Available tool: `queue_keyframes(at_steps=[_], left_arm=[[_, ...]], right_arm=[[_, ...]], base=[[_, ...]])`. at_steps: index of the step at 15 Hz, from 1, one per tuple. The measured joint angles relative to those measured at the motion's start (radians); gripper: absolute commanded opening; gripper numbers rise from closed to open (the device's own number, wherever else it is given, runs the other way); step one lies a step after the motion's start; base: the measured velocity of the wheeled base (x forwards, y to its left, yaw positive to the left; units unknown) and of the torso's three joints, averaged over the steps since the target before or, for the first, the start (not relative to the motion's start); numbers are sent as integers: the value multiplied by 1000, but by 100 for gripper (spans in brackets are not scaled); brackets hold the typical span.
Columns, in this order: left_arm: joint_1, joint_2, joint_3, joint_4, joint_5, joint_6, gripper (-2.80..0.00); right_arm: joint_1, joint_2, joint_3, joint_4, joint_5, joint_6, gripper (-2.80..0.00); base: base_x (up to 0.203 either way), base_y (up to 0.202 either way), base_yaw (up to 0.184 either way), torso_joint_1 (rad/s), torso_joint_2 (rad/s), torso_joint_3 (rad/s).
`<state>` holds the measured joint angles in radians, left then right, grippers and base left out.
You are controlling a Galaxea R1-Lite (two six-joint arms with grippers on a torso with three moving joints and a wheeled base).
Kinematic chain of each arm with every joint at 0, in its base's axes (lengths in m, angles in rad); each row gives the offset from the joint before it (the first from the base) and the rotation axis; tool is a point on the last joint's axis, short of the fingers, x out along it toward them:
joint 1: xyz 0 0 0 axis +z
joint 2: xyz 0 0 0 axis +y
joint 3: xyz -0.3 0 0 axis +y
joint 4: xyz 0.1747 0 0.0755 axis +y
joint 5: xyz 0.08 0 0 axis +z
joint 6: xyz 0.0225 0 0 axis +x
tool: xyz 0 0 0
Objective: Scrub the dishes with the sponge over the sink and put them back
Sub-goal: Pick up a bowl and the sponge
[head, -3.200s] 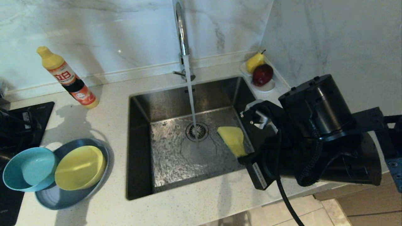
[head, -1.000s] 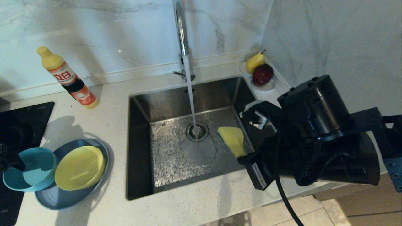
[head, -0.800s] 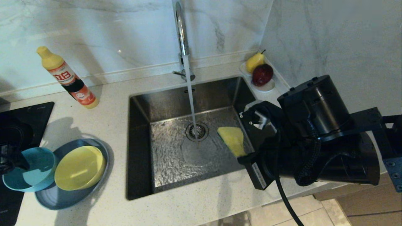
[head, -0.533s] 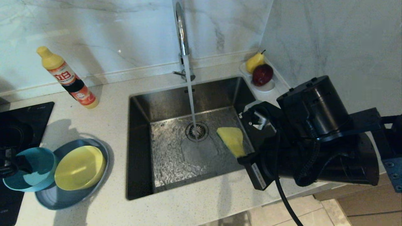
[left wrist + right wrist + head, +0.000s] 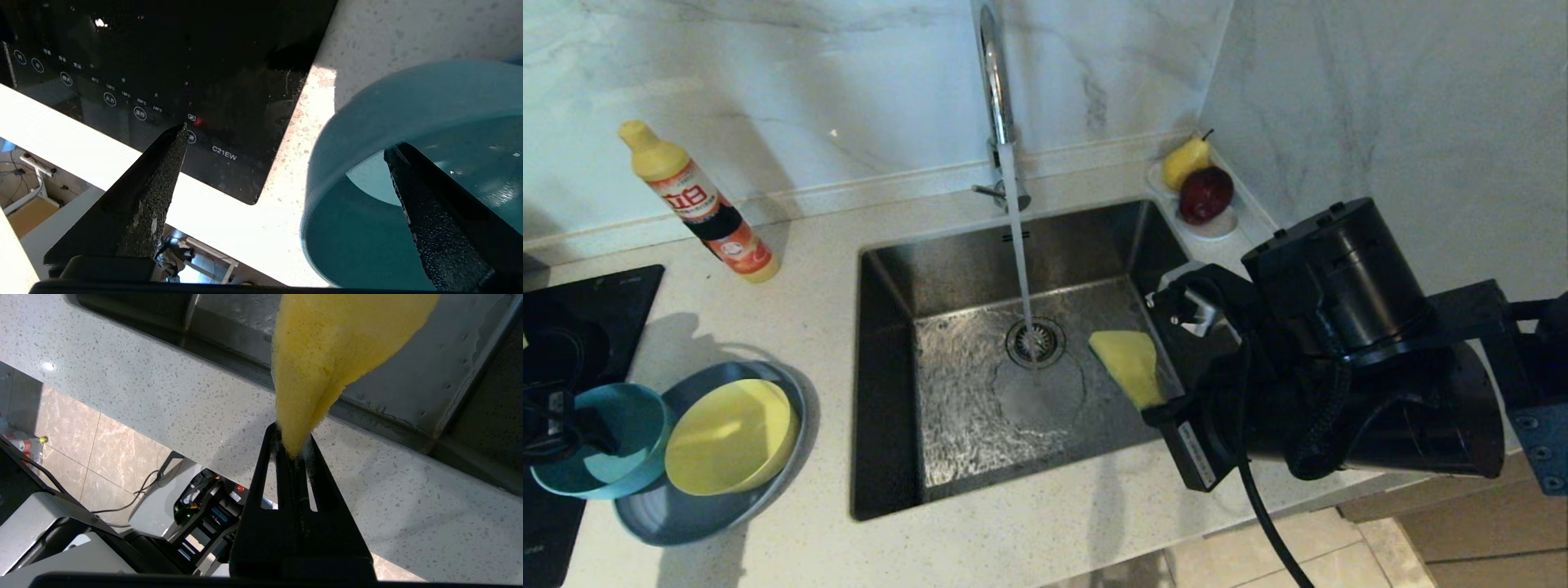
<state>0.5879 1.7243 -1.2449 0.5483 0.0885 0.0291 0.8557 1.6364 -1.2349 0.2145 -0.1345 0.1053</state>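
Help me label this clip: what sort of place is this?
Most likely a home kitchen: a steel sink with a running tap, a hob set in the counter, and a soap bottle.

Brushed steel sink, chrome tap, porous foam sponge, speckled stone counter, glossy teal bowl.

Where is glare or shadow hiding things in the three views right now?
Head view: the left gripper is a dark shape at the teal bowl. Left wrist view: the sunlit counter edge is washed out white. Right wrist view: evenly lit, the sponge shows clearly.
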Motion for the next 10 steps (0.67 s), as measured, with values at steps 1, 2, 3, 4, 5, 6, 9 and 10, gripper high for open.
queue_keyframes(at_steps=[1,2,3,4,5,6,9,10], left_arm=[[2,4,0,-6,1,0,-280],[5,8,-1,-12,1,0,-280],[8,11,0,-13,0,0,-280],[10,15,0,-13,0,0,-280],[11,18,1,-13,-1,0,-280],[11,21,1,-13,-1,-1,-280],[11,27,2,-15,-1,-1,-280],[12,30,0,-12,0,-6,-280]], right_arm=[[0,1,0,0,0,0,-280],[0,1,-1,0,0,-1,-280],[0,2,-5,0,0,-2,-280],[0,3,-7,0,0,-1,-280],[0,3,-9,0,1,-1,-280],[0,3,-9,0,1,-1,-280],[0,3,-11,1,1,0,-280],[0,3,-11,0,1,0,-280]], base=[[0,0,0,0,0,0],[0,0,0,0,0,0],[0,0,0,0,0,0],[0,0,0,0,0,0],[0,0,0,0,0,0],[0,0,0,0,0,0],[0,0,0,0,0,0],[0,0,0,0,0,0]])
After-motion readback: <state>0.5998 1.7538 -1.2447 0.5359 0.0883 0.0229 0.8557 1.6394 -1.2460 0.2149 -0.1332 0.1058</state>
